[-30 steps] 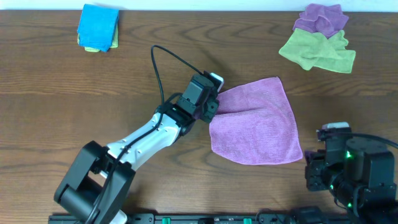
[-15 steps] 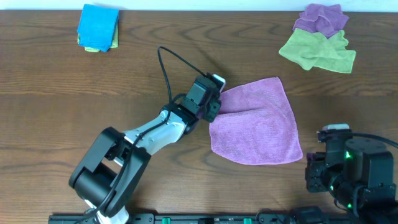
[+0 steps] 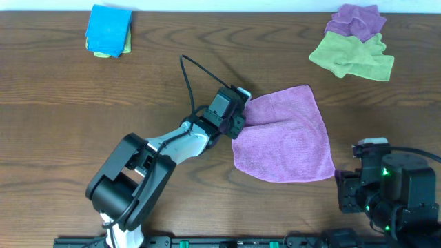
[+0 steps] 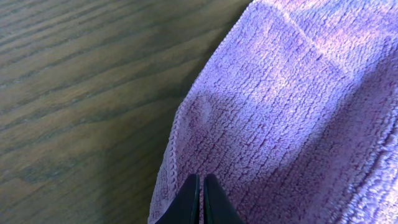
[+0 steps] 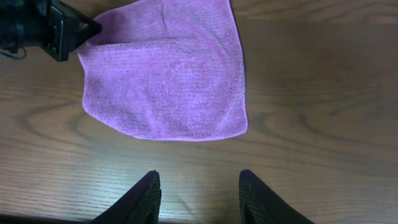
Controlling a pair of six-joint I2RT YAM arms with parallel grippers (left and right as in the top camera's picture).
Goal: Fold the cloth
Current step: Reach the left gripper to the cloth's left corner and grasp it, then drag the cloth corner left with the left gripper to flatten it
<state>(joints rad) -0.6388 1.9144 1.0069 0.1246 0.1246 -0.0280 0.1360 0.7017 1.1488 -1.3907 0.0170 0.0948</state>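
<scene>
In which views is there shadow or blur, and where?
Left wrist: shadow darkens the purple cloth at lower right, weave sharp. Right wrist: the fingers look dark and soft, cloth clear. Overhead: even light, no glare.

Cloth [image 3: 286,138] flat at desk [image 3: 69,138] centre, left gripper [image 3: 238,124] on its left edge, folded stack [image 3: 109,31] back left, loose pile [image 3: 353,43] back right.

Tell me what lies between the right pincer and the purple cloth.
Only bare wooden table lies there, nothing else: the right wrist view shows plain wood from the right pincer up to the purple cloth.
</scene>
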